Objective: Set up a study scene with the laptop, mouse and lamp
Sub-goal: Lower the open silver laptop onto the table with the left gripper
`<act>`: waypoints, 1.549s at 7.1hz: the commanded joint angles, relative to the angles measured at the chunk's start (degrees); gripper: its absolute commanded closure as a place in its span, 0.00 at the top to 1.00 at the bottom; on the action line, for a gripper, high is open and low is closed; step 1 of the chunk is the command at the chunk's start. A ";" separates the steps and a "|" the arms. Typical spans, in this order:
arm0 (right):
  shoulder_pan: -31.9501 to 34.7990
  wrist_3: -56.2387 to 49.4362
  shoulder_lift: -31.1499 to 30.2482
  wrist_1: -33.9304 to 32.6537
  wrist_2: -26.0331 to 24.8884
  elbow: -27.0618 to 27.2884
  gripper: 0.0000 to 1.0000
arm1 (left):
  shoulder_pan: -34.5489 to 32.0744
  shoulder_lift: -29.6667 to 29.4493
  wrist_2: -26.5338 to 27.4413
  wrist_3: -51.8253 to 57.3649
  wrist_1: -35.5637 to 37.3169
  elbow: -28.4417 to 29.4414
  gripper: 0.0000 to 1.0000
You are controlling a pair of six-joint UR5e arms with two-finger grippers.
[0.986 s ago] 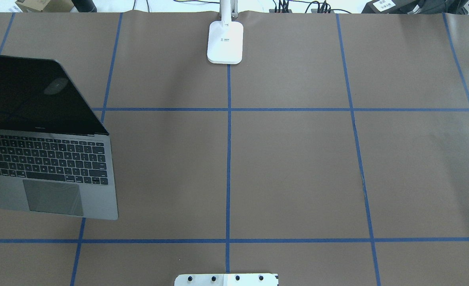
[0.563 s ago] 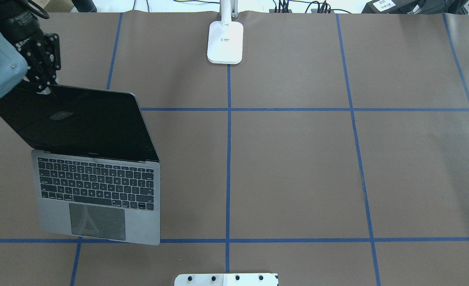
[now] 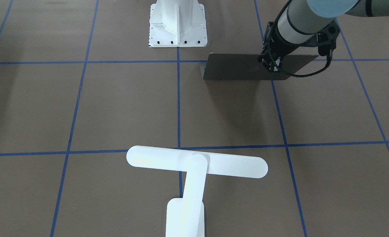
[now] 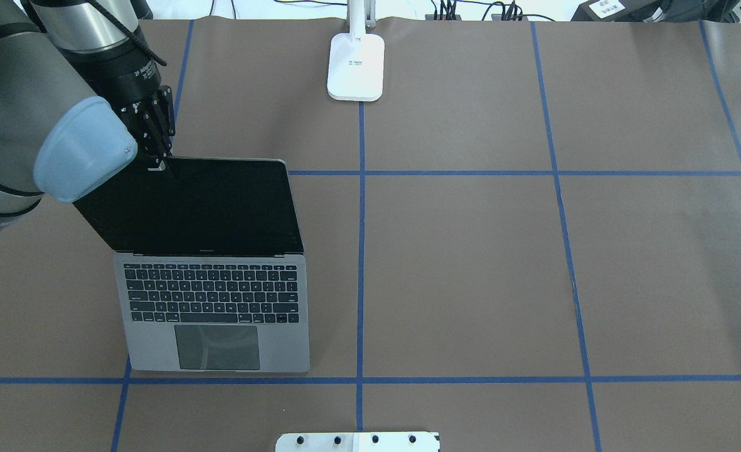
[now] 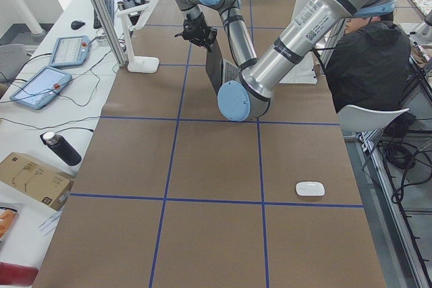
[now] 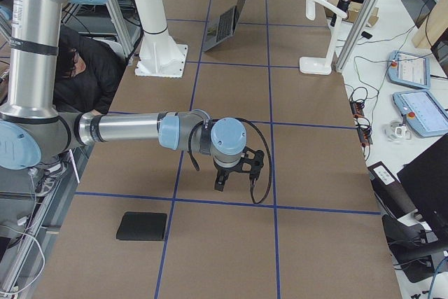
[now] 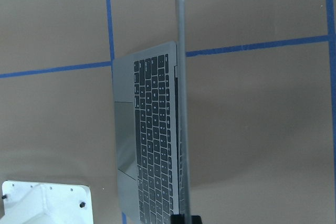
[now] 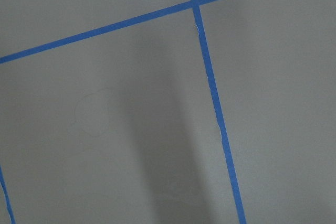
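Note:
The laptop [image 4: 213, 295] hangs open above the brown table, left of centre, keyboard toward the robot; its lid back shows in the front view [image 3: 237, 67]. My left gripper [image 4: 160, 166] is shut on the top left edge of its screen, also seen from the front [image 3: 273, 67]. The left wrist view looks down the lid edge onto the keys [image 7: 155, 145]. The white lamp [image 3: 196, 164] stands at the far middle edge, its base [image 4: 356, 66] on the centre line. The white mouse [image 5: 310, 189] lies at the robot's far left. My right gripper [image 6: 234, 178] hovers low over bare paper; it is open.
The white bolted pedestal [image 3: 178, 23] stands at the robot's edge, middle. A black mouse pad [image 6: 142, 226] lies at the robot's far right. Blue tape lines grid the brown paper [image 4: 470, 263]. An operator sits beside the table in the left view [image 5: 368, 65].
The laptop has moved right and a little toward the robot, from the table's left edge toward the centre. My left arm came into view, gripping the screen's top edge.

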 commanded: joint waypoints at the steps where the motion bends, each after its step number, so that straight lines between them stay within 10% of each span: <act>1: 0.00 0.00 0.03 0.08 0.01 -0.07 0.99 | 0.90 -0.10 -0.10 -1.04 -1.16 0.80 0.00; 11: 0.00 0.09 1.43 -0.09 -0.16 -0.59 0.99 | 0.81 -3.26 0.86 -5.09 -22.86 18.65 0.00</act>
